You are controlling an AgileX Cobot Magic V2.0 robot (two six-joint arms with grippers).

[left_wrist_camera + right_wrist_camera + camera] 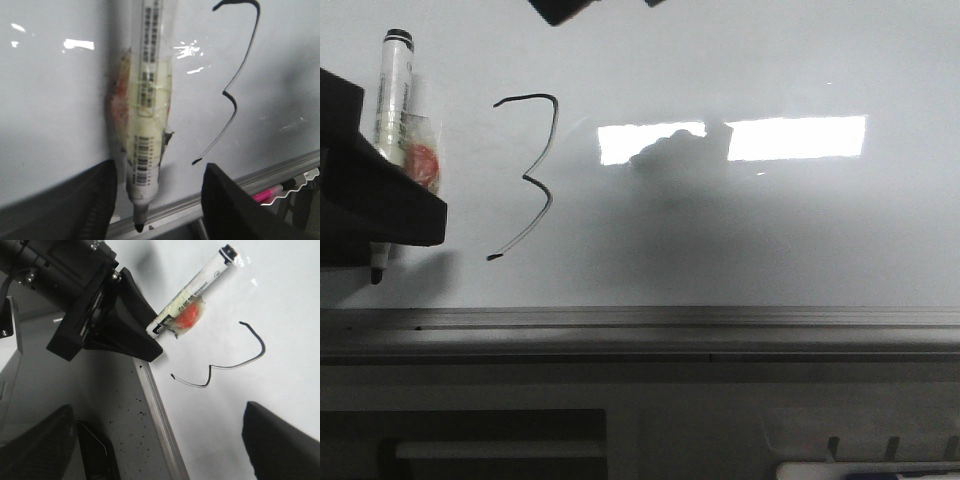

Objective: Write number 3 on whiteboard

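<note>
- On the whiteboard (740,240), left of its bright light reflection (795,138), stands the number 3 (528,175) in thin black ink.
- Just left of the 3, the left gripper (380,195) has its jaws open around a white marker (395,100), tip pointing down beside the board's frame.
- The right gripper (160,450) hangs well apart from the 3, its jaws spread wide and holding nothing.

Thin black angular number 3 (528,175) drawn on left part of glossy pale whiteboard (740,240), above its grey frame edge.
</note>
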